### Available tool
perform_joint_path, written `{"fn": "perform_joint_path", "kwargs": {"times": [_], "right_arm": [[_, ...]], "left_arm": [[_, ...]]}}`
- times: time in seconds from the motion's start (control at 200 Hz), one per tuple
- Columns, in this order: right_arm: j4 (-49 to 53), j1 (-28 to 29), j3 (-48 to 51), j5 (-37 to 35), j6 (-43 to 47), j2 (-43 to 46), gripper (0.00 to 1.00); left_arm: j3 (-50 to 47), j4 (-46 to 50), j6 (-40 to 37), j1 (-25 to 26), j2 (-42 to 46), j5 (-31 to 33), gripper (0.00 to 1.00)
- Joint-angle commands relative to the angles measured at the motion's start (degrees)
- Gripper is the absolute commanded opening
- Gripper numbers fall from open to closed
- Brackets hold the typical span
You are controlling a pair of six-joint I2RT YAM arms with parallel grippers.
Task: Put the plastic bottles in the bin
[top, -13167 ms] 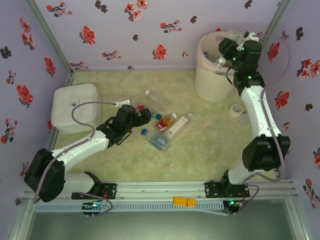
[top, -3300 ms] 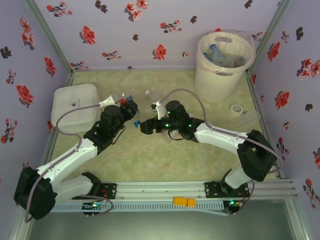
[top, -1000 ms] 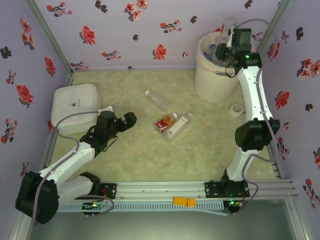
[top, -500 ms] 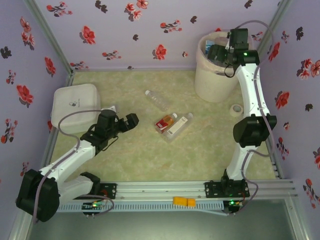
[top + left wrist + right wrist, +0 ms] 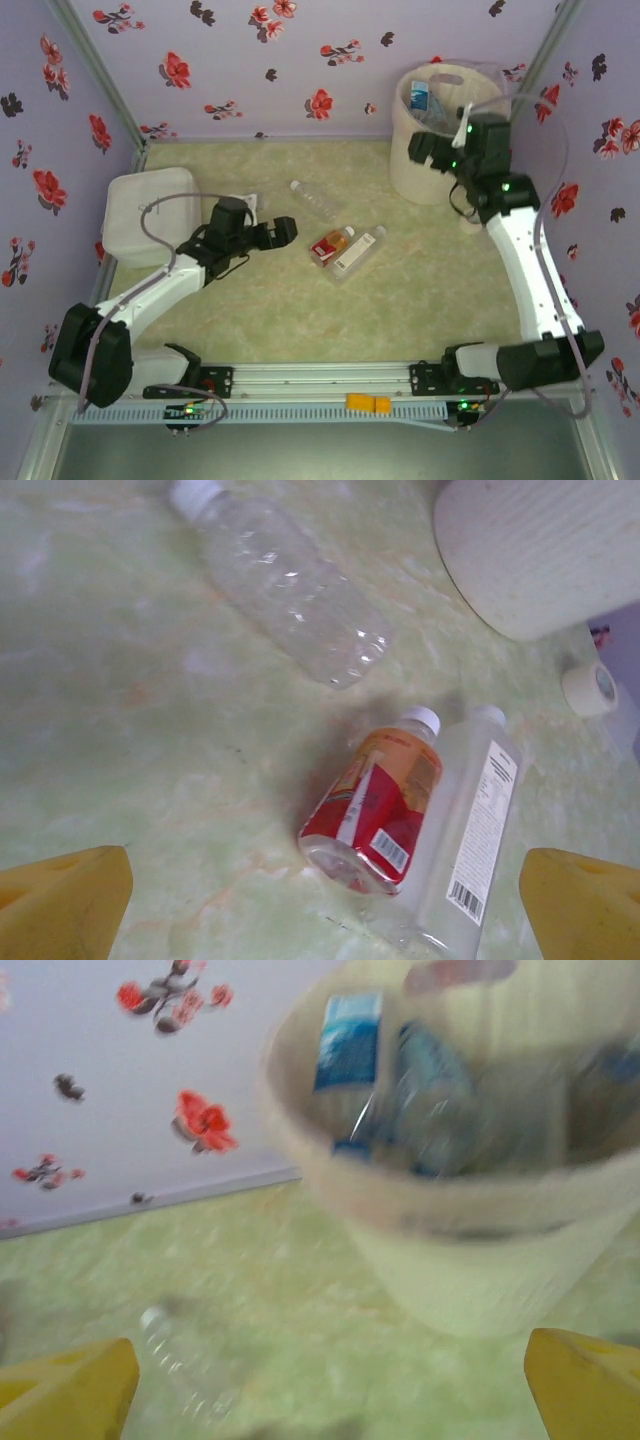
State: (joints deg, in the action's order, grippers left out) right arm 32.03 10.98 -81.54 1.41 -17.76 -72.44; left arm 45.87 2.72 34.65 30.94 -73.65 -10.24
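Three plastic bottles lie on the table: a clear one [image 5: 314, 200] [image 5: 290, 585] [image 5: 190, 1360], an orange-red one [image 5: 332, 243] [image 5: 375, 800] and a white-labelled one [image 5: 358, 252] [image 5: 470, 830] touching it. The cream bin [image 5: 432, 170] [image 5: 480, 1250] [image 5: 540, 550] stands at the back right, with several blue-labelled bottles [image 5: 422, 98] [image 5: 350, 1040] inside. My left gripper [image 5: 283, 230] [image 5: 325, 910] is open and empty, just left of the orange-red bottle. My right gripper [image 5: 425, 150] [image 5: 325, 1390] is open and empty, in front of the bin's wall and facing it; its view is blurred.
A white rounded square box [image 5: 150, 215] sits at the left edge beside my left arm. A white tape roll [image 5: 468, 218] [image 5: 590, 687] lies right of the bin's foot, partly behind my right arm. Flowered walls close in the table on three sides.
My right gripper has drawn back from over the bin's rim and come down in front of its wall. My left gripper has moved right, toward the orange-red bottle.
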Motion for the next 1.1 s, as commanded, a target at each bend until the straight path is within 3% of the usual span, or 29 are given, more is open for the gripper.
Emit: {"fn": "perform_joint_path", "kwargs": {"times": [0.0,0.19,0.42,0.585,1.095], "right_arm": [[-8.2,2.2,11.7,5.1,-7.8,3.8,1.00],[-19.1,7.2,31.3,5.6,-16.8,10.9,1.00],[-25.6,8.1,43.2,10.2,-22.1,11.2,1.00],[-27.7,8.3,45.5,10.6,-22.9,9.8,1.00],[-33.5,8.8,43.7,13.5,-24.4,4.0,1.00]], "left_arm": [[4.7,3.6,-6.7,2.4,-4.1,-2.7,1.00],[13.4,10.6,-16.8,7.5,-14.3,-2.7,1.00],[22.8,17.6,-25.6,8.9,-25.6,-2.5,0.94],[29.8,24.5,-30.4,9.2,-32.1,-2.1,0.87],[35.4,29.0,-34.1,10.3,-40.1,0.5,0.81]]}}
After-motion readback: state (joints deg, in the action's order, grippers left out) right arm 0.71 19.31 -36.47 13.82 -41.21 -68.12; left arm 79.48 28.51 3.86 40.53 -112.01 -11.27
